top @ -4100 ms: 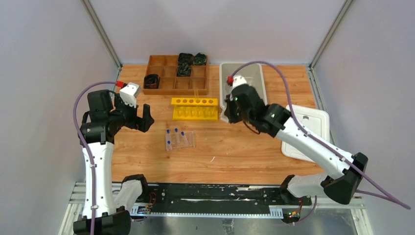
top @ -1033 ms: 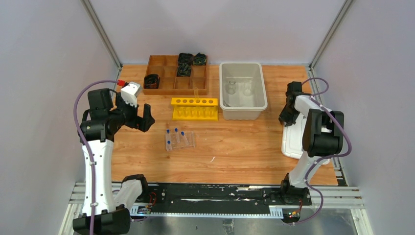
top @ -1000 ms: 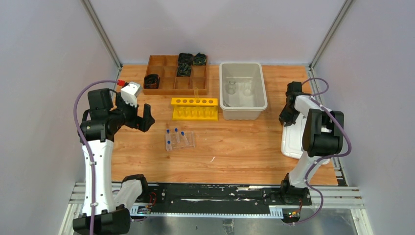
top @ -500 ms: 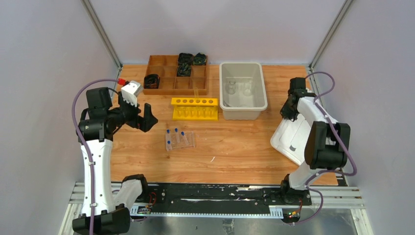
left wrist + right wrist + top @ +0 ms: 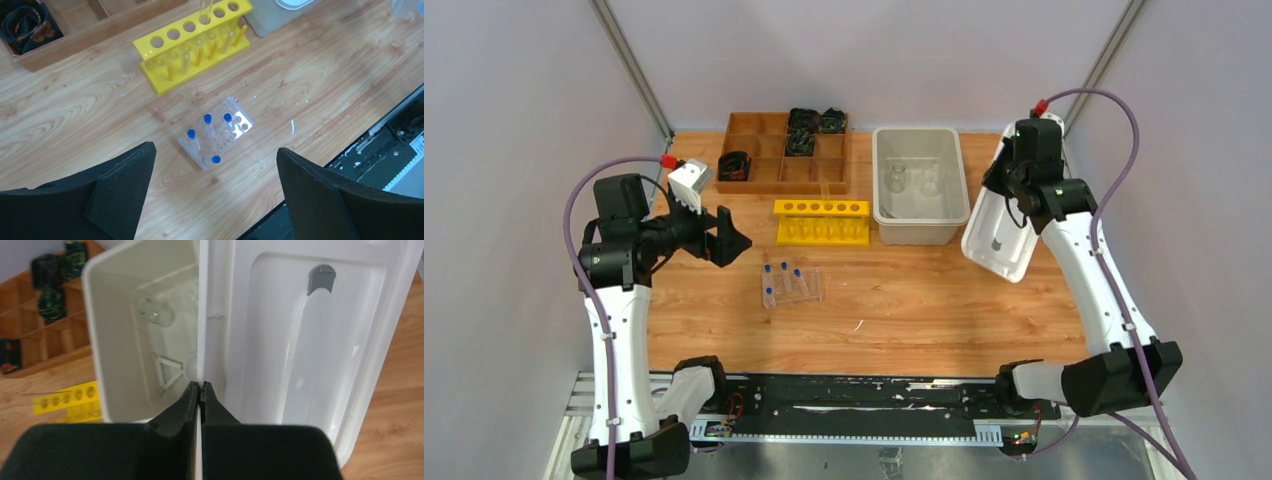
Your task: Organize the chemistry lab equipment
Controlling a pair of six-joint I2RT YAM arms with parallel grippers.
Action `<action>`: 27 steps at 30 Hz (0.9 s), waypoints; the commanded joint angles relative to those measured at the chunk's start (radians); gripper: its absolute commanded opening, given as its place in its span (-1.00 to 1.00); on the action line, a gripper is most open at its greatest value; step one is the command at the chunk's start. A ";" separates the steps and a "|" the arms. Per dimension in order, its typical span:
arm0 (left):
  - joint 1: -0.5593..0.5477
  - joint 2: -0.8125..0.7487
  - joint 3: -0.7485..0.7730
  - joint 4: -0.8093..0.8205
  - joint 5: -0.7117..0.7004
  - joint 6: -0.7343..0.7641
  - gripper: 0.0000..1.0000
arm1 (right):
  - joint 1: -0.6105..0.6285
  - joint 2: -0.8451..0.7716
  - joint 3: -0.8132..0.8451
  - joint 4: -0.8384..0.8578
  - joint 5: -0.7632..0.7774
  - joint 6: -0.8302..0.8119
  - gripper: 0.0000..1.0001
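R jaws raised lid (image 5: 999,238), prob tilted, by bin (image 5: 922,232)

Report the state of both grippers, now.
Left gripper: open, holding nothing.
Right gripper: closed on the edge of the white lid.

Table (image 5: 924,300) bears wooden tray (image 5: 769,172), yellow rack (image 5: 822,208), clear rack (image 5: 810,291), bin (image 5: 921,230).

Warm, grained wood on the table (image 5: 904,300), smooth finish. The yellow rack (image 5: 181,39) gleams, glossy plastic. Small rack (image 5: 220,142), clear plastic. Bin (image 5: 95,340) and lid (image 5: 320,365): smooth white plastic, soft sheen. A jar (image 5: 154,315) inside, clear glass. Divided tray (image 5: 769,170), plain matt wood.
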State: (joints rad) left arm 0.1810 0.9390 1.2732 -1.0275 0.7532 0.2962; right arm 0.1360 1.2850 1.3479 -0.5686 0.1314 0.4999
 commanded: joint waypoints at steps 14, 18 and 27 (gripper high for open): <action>0.000 -0.054 0.040 0.001 0.090 -0.049 0.97 | 0.442 0.050 0.411 0.132 -0.126 0.029 -1.00; 0.000 -0.068 0.039 0.001 0.097 -0.041 1.00 | 0.469 0.095 0.492 0.164 -0.234 0.052 -1.00; 0.000 -0.075 0.035 0.000 0.161 0.022 1.00 | 0.473 0.116 0.493 0.326 -0.386 0.138 -1.00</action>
State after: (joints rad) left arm 0.1810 0.8795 1.2892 -1.0283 0.8429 0.2718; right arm 0.6022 1.4132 1.8214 -0.4191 -0.1356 0.5705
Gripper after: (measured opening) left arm 0.996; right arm 0.020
